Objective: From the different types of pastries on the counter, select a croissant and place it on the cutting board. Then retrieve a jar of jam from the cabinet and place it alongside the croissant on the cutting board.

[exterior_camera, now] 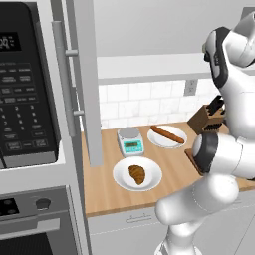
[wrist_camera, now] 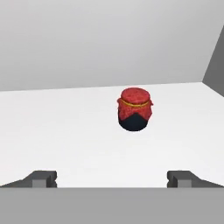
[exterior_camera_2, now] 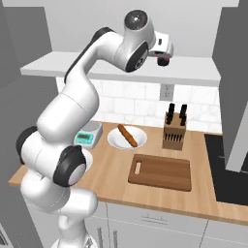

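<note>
Through the hand view I see the squat red cloth-topped jam jar [wrist_camera: 134, 109] on a smooth white cabinet shelf [wrist_camera: 65, 131], at twelve o'clock from my tool [wrist_camera: 112, 179], spread wide and empty, while the left base view adds the ridged croissant [exterior_camera: 137, 174] on its round plate [exterior_camera: 121, 175].

The left base view looks from behind the arm, forward and down at the counter [exterior_camera: 104, 191]. The right base view looks at that same counter from the other side. The hand view sits close to a white shelf [wrist_camera: 65, 131], looking along it
</note>
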{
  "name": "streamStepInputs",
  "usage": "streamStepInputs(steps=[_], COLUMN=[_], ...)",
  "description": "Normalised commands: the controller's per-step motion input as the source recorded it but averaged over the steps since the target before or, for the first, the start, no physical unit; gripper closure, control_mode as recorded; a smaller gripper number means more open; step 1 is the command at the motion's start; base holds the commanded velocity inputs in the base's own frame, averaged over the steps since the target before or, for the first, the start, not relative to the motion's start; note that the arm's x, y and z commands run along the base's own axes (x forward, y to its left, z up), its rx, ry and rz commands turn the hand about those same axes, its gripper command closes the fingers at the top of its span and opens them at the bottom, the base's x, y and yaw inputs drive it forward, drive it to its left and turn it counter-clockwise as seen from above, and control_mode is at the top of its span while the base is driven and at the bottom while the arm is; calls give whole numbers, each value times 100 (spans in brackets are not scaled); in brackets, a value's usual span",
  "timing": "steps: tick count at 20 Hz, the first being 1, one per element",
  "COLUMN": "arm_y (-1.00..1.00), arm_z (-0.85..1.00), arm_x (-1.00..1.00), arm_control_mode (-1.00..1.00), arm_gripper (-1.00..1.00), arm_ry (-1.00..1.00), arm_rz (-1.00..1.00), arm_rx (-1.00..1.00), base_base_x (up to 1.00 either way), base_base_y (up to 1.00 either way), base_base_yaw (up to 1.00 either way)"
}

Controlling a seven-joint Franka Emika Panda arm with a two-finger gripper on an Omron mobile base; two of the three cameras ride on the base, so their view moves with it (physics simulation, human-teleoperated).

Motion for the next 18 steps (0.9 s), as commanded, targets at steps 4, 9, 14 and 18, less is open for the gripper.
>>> streamStepInputs(steps=[4, 9, 14, 18], arm_y=[-26, -4, -13, 0], arm_z=[0, 0, -5, -20], arm_x=[38, 8, 16, 2], arm_control_mode=[-100, -100, -100, -100], arm_gripper=[-100, -100, -100, -100], arm_ry=[9, 1, 1, 4], arm_rz=[1, 0, 0, 0], arm_rx=[0, 0, 0, 0], base_base_x=[0, 0, 0, 0], base_base_y=[0, 0, 0, 0], base_base_yaw=[0, 0, 0, 0])
